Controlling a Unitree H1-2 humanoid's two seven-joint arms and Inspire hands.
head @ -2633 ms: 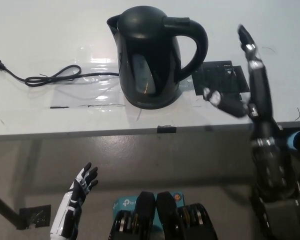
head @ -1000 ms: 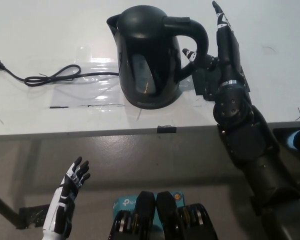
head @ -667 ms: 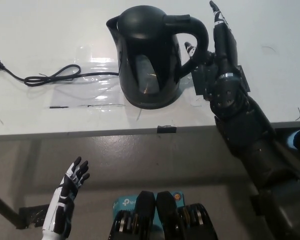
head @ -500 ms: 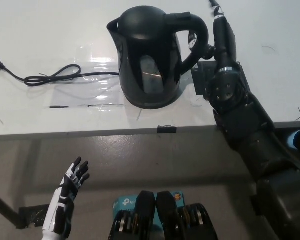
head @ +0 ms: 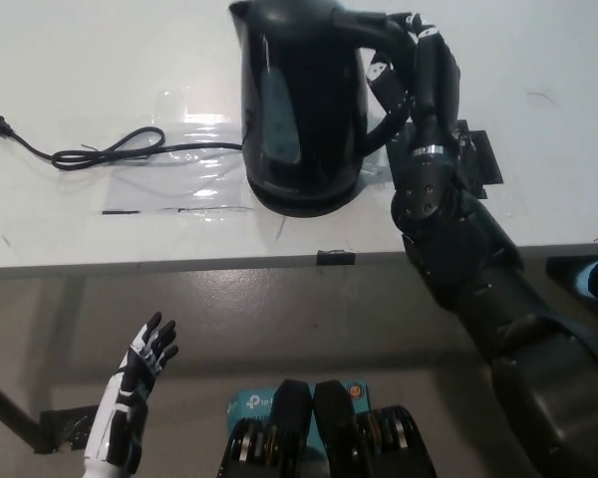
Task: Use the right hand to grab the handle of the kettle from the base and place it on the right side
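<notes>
Kettle [head: 299, 100] (glossy black), right hand [head: 419, 85] gripping handle [head: 384, 45]

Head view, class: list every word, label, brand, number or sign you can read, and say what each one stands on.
No text can be read with certainty.
Teal box at the bottom edge: white lettering, too small and partly hidden to read.
Kettle, held at the handle by the right hand: no label visible.
Black patch on the table: no print visible.

White left robot hand [head: 140, 368], black jointed right robot hand [head: 419, 70]
</notes>
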